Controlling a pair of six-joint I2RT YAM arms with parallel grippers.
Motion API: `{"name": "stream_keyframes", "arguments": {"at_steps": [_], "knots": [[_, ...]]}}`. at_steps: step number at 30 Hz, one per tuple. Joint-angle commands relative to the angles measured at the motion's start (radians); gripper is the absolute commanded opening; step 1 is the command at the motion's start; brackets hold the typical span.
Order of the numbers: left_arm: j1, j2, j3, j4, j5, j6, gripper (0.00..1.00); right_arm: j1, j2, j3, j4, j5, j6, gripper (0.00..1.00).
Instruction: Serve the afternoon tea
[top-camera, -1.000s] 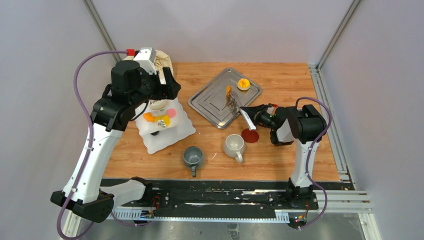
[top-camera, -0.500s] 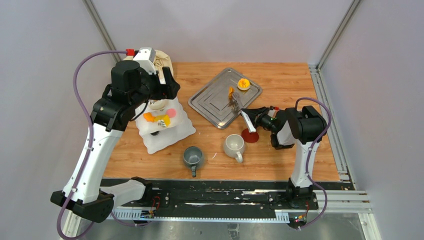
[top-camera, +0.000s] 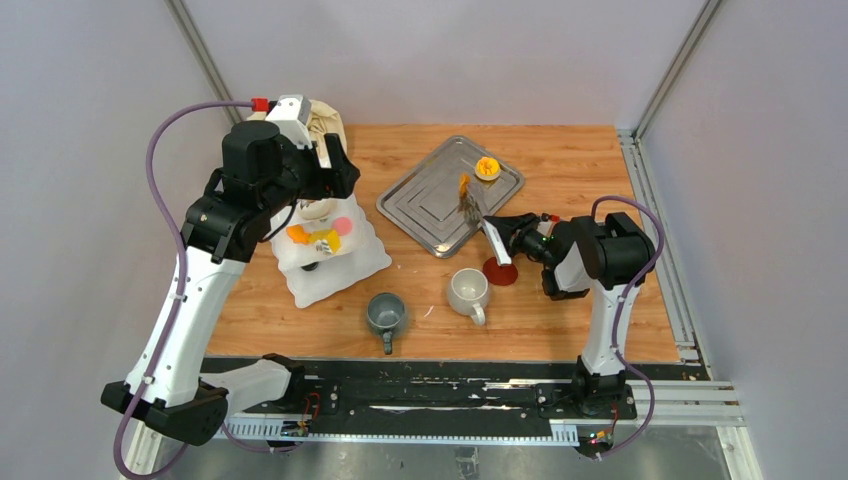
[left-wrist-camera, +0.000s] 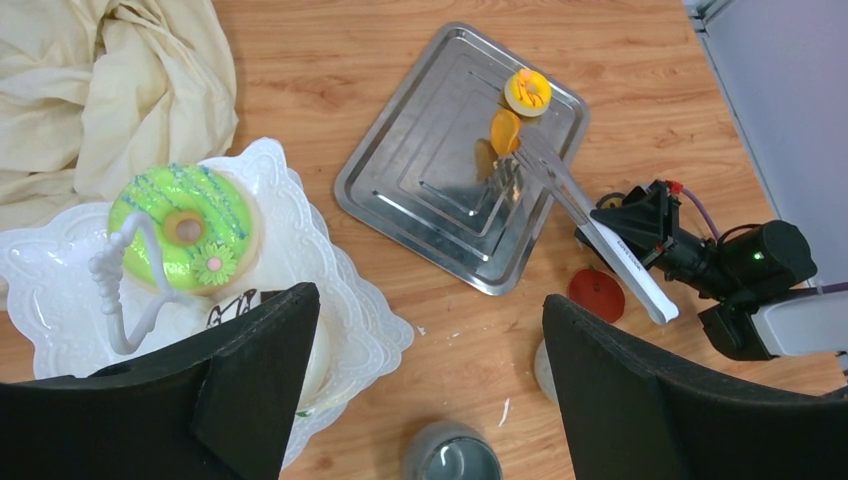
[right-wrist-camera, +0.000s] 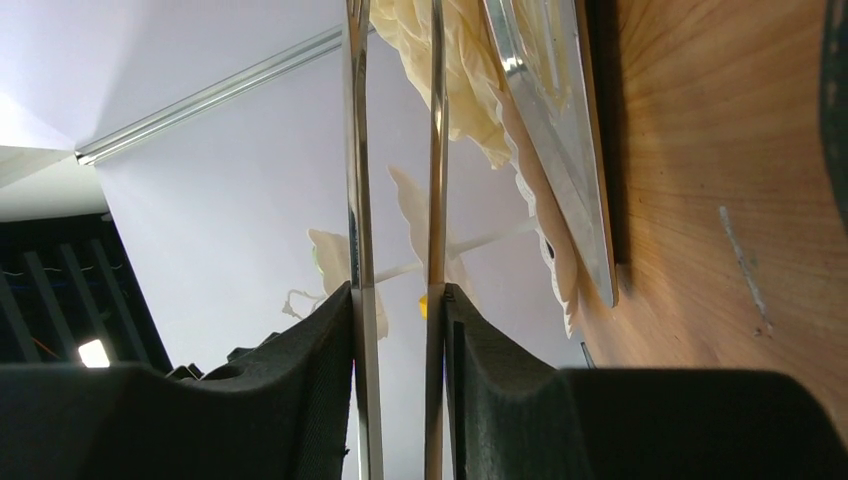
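Grey walls close in a wooden table. At its left stands the white stand, with a green doughnut on the top tier and orange and pink pastries on the tier below. A beige cloth lies bunched behind it. The left gripper hangs above the stand, fingers wide apart and holding nothing.

The right gripper is clamped on steel tongs — both blades sit pressed between its pads, with a narrow gap between them. The tongs reach over the tray, tips at an orange pastry that stands on edge; whether they pinch it I cannot tell. A yellow pastry lies near the tray's far corner.

In front of the tray sit a grey mug and a white mug — a red disc lies just beside the white one.
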Motion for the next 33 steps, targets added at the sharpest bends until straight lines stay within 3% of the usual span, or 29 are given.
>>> {"name": "stream_keyframes", "arguments": {"at_steps": [1, 33], "knots": [[-0.005, -0.016, 0.007, 0.008, -0.01, 0.009, 0.87, -0.01, -0.04, -0.017, 0.023, 0.024, 0.017, 0.34], [-0.005, -0.023, 0.002, -0.001, -0.026, 0.015, 0.87, -0.011, -0.115, -0.058, 0.04, 0.053, 0.017, 0.43]]}}
